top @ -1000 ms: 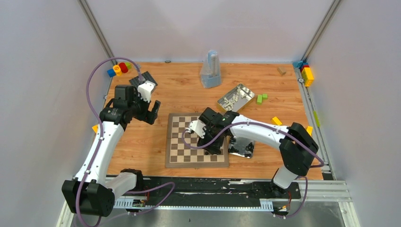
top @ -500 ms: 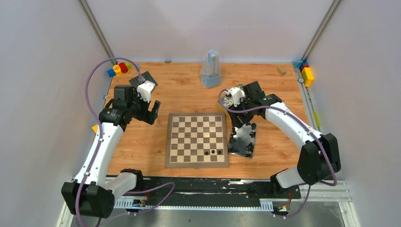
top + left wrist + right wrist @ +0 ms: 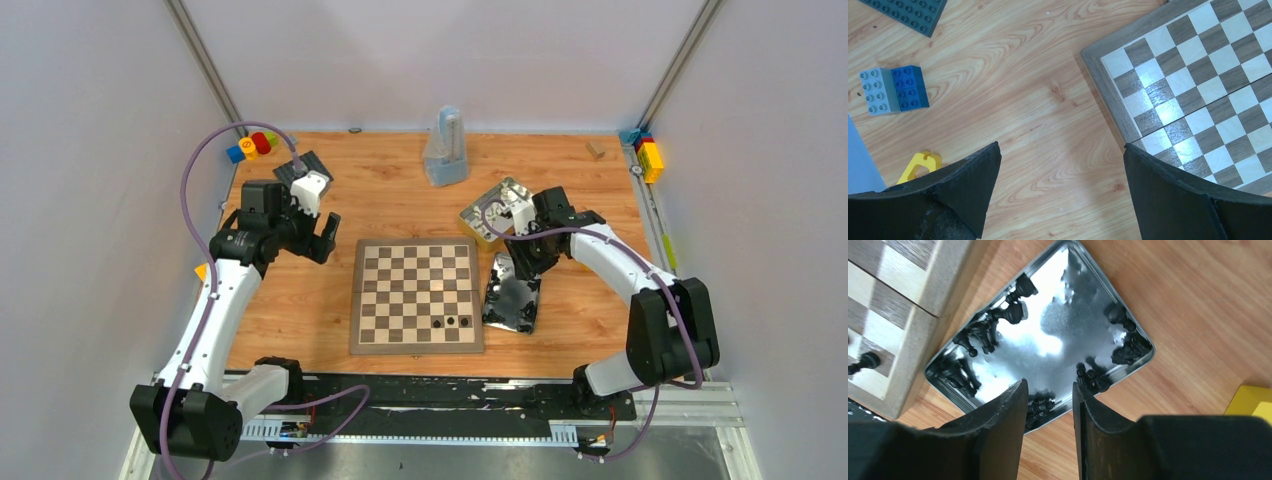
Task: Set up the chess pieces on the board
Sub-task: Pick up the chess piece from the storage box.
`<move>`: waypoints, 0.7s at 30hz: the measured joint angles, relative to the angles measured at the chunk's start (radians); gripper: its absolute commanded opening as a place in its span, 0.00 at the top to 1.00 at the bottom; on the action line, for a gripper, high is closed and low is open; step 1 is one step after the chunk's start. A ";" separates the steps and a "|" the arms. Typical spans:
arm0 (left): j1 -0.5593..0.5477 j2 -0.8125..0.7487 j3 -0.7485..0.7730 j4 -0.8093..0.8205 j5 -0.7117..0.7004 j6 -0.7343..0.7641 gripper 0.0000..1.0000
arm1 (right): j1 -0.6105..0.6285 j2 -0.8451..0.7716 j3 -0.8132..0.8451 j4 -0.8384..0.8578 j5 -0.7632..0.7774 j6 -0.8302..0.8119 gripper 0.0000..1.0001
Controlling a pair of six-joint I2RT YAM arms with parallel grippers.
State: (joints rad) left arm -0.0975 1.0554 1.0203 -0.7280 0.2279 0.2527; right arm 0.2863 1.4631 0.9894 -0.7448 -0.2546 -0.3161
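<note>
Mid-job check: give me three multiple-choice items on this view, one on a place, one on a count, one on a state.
1. Where does the tin of black pieces lie?
A. right of the board
B. on the board
C. left of the board

2. How many pieces stand on the board?
A. none
B. three
C. eight

3. How do the left jaws stand?
A. wide open, empty
B. shut on a piece
C. shut on a block

Answers:
1 A: the tin lies on the table at the board's right edge.
2 B: three black pieces stand side by side near the board's near right corner.
3 A: the left wrist view shows only table between them.
</note>
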 measured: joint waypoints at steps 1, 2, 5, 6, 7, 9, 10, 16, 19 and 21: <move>0.000 0.000 -0.001 0.000 0.001 0.000 0.00 | -0.002 0.000 -0.010 0.002 0.008 -0.003 0.64; 0.000 0.000 -0.002 0.000 0.002 0.000 0.00 | -0.002 0.000 -0.020 0.002 0.019 -0.005 0.65; 0.000 -0.001 -0.004 0.001 0.005 0.001 0.00 | -0.005 0.000 -0.043 0.002 0.045 -0.020 0.67; 0.000 -0.001 -0.005 0.000 0.006 0.001 0.00 | -0.006 0.000 -0.047 0.002 0.055 -0.027 0.67; 0.000 -0.001 -0.006 0.001 0.006 0.001 0.00 | -0.006 0.000 -0.049 0.002 0.063 -0.032 0.68; 0.000 -0.001 -0.007 0.001 0.007 0.001 0.00 | -0.006 0.002 -0.050 0.003 0.079 -0.047 0.68; 0.000 -0.001 -0.008 0.001 0.007 0.001 0.00 | -0.006 0.005 -0.050 0.005 0.087 -0.053 0.69; 0.000 -0.001 -0.008 0.006 0.007 0.002 0.00 | -0.006 0.059 -0.050 0.020 0.124 -0.084 0.72; 0.000 -0.005 -0.011 0.007 0.007 0.003 0.00 | -0.006 0.089 -0.050 0.026 0.138 -0.098 0.72; 0.000 -0.008 -0.014 0.006 0.007 0.004 0.00 | -0.006 0.100 -0.049 0.028 0.142 -0.104 0.73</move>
State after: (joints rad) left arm -0.0975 1.0473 1.0065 -0.7219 0.2348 0.2565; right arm 0.2798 1.5631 0.9401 -0.7170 -0.1123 -0.4198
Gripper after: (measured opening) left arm 1.000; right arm 0.281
